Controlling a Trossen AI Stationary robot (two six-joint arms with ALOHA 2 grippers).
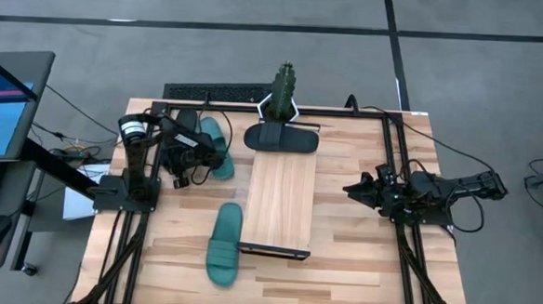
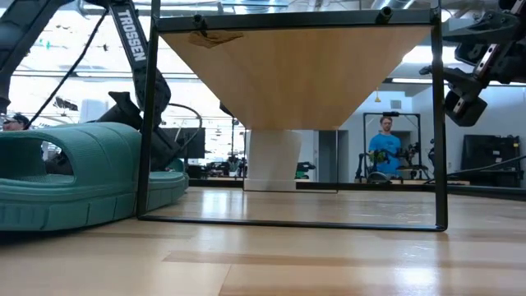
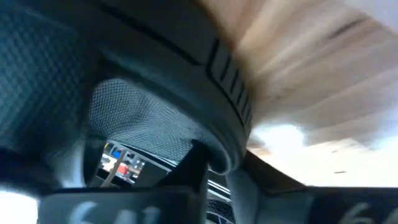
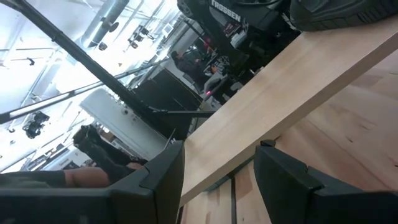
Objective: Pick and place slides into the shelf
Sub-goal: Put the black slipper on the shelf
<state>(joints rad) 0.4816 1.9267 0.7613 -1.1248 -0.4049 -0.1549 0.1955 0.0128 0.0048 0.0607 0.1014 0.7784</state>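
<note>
Up on the shelf point(image 1: 281, 197), one black slide point(image 1: 281, 139) lies across its far end. One teal slide point(image 1: 225, 244) lies on the bench point(image 1: 358, 268) beside the shelf. Left fingers point(image 1: 179, 169) are down at another black slide point(image 1: 218, 147); they are nearly shut. Right fingers point(image 1: 352, 188) hang wide, holding nothing.

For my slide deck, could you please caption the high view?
Left gripper over a black slide; one black slide on the shelf.
</note>
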